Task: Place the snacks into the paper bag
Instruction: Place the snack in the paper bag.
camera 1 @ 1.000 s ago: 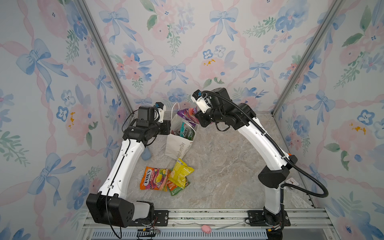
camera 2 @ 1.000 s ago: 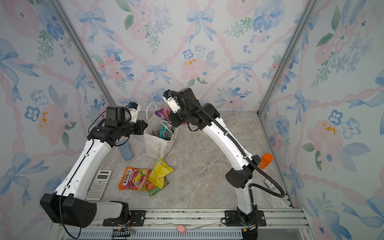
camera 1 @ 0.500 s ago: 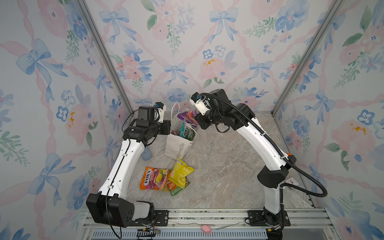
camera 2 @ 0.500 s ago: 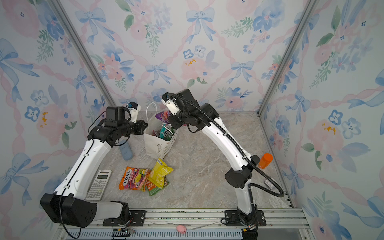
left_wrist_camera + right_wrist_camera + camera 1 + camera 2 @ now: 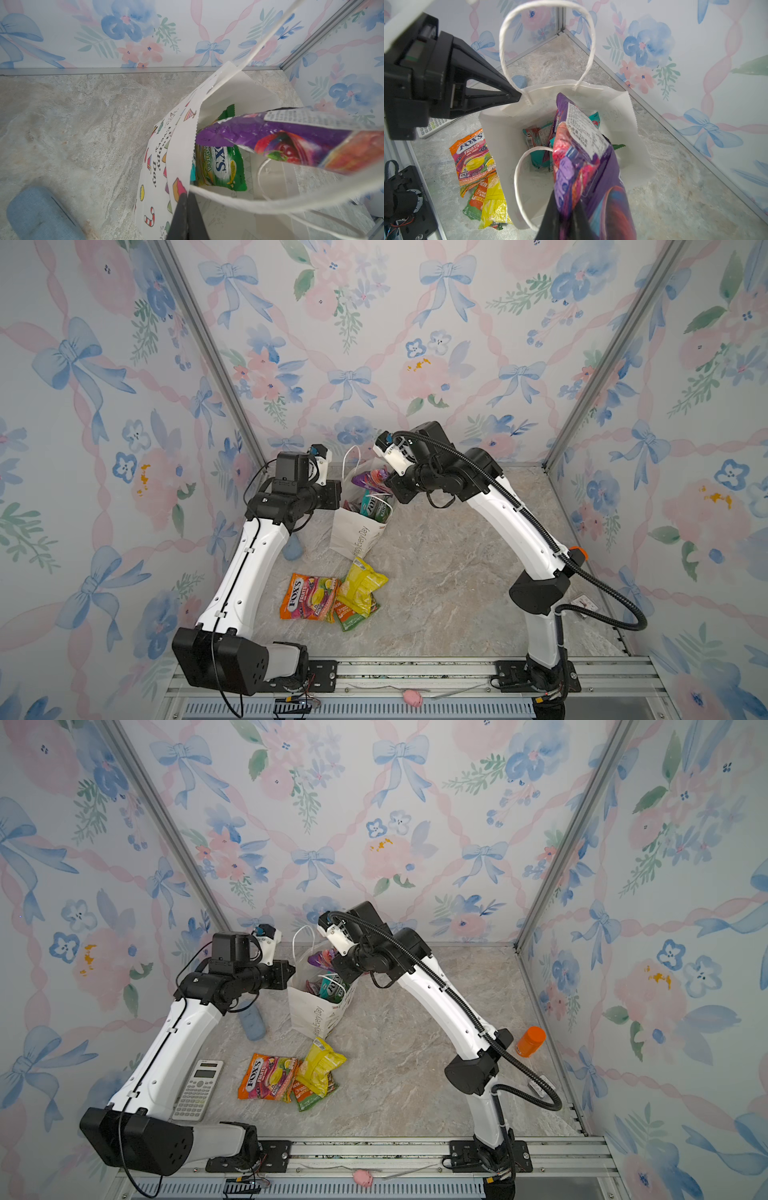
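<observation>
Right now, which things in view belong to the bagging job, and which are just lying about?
Job: paper bag; purple packet in the right fingers; green packet and teal packet inside the bag; orange FOX'S packet, yellow packet, green-orange packet on the table.
Lying about: calculator; orange bottle; blue object; small pink object.

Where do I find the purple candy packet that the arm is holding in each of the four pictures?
In a top view: purple packet near the centre, just above the paper bag.
In a top view: same spot, above the bag's mouth.
Left wrist view: stretched across the bag's opening, over a green packet.
Right wrist view: close up, hanging over the bag's mouth.
Shared landmark: the paper bag.
</observation>
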